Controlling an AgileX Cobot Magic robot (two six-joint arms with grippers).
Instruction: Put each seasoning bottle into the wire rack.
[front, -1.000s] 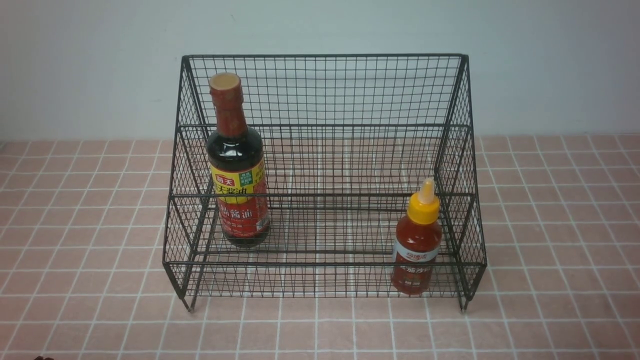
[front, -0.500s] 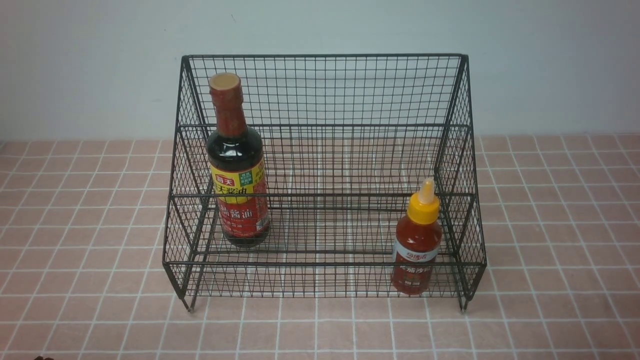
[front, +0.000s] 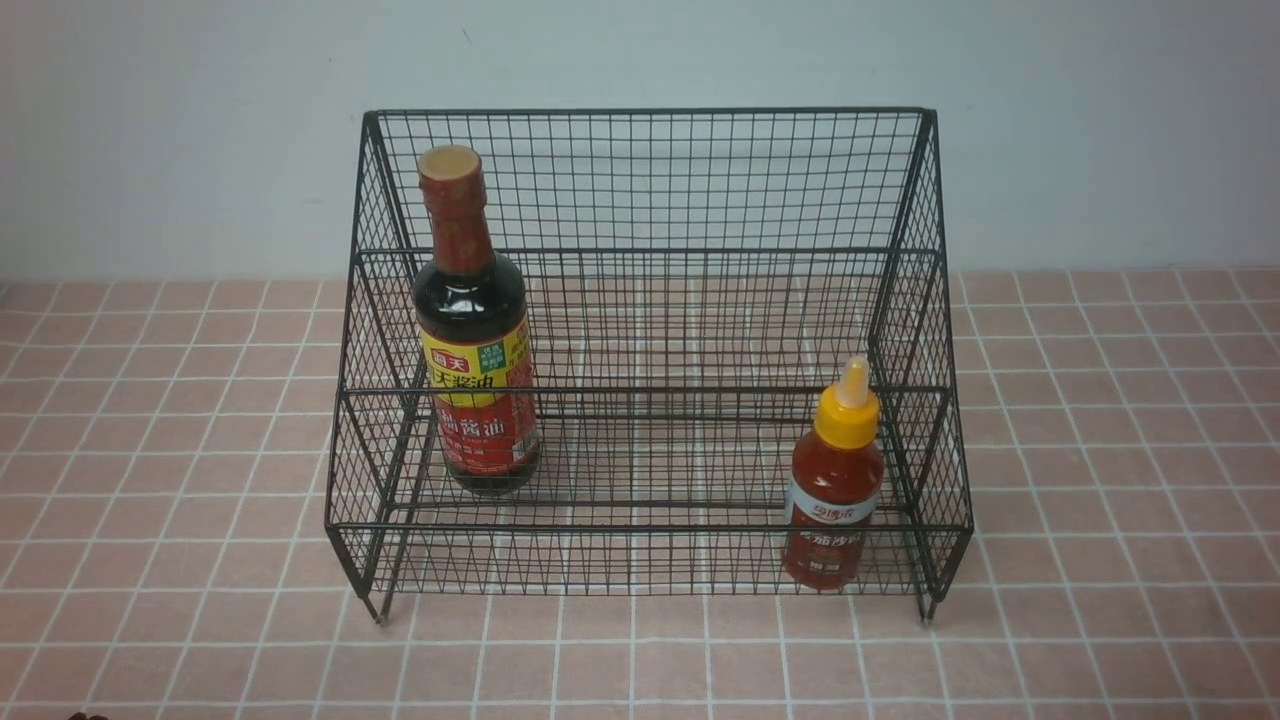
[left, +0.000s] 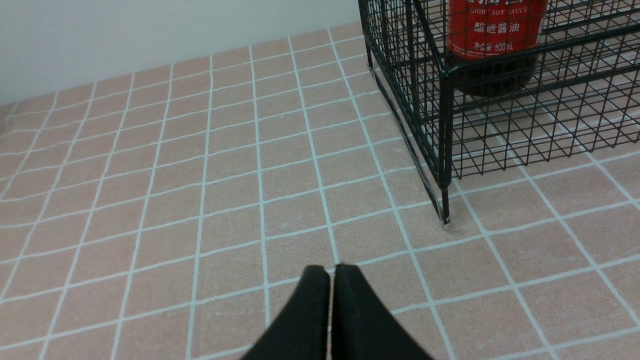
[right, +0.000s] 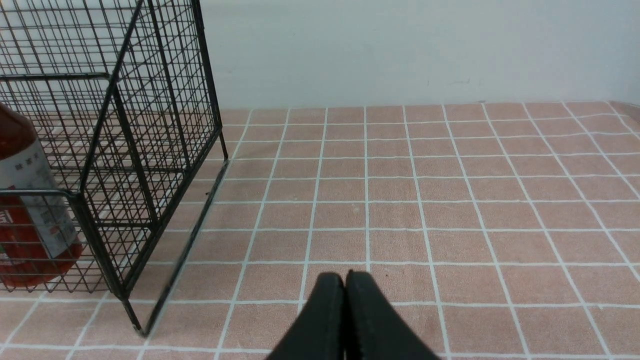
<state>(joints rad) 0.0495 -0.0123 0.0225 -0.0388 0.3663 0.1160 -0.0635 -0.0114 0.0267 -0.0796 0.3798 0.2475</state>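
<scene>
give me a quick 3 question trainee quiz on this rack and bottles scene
1. True or false: the tall dark soy-sauce bottle with the red neck wrap stands upright inside the large black wire-mesh rack.
2. Multiple choice: the short red squeeze bottle with the yellow nozzle cap stands in the rack's
A. robot-left front corner
B. robot-right front corner
C. upper rear tier
3. Fill in: in the wrist views, the left end effector and the right end effector are both ____ and hold nothing.

Key: 1 true; 2 B; 3 shut
</scene>
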